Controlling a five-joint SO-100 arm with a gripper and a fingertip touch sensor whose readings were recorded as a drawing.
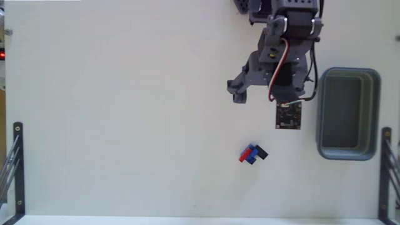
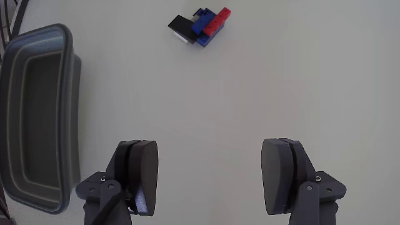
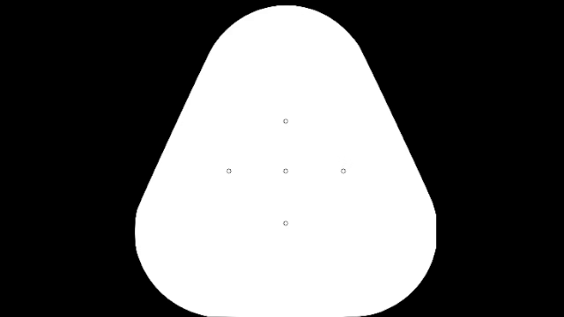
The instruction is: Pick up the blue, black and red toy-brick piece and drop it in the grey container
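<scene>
The desk [image 1: 125, 112] was a plain white surface, evenly lit, and almost nothing of the room showed beyond it. In the fixed view a dark metal bracket [image 1: 15, 164] stood at the left edge of the desk and another bracket [image 1: 386, 164] at the right edge, both near the bottom corners.

The grey container [image 1: 321, 112] lay close to the right edge of the desk in the fixed view, with its darker inside showing nothing in it. The toy-brick piece [image 1: 252, 154] rested on the bare desk, to the left of the container and nearer to the bottom edge, apart from the container and from the arm.

The arm [image 1: 290, 37] reached in from the top edge of the desk, and a small dark circuit board [image 1: 288, 115] hung under it, just beside the container's rim. In the wrist view the end effector [image 2: 214, 178] was spread wide with nothing between its two fingers [image 2: 142, 172], and the desk between it and the toy-brick piece [image 2: 201, 27] was free. The grey container [image 2: 70, 94] lay at the left in that view.
</scene>
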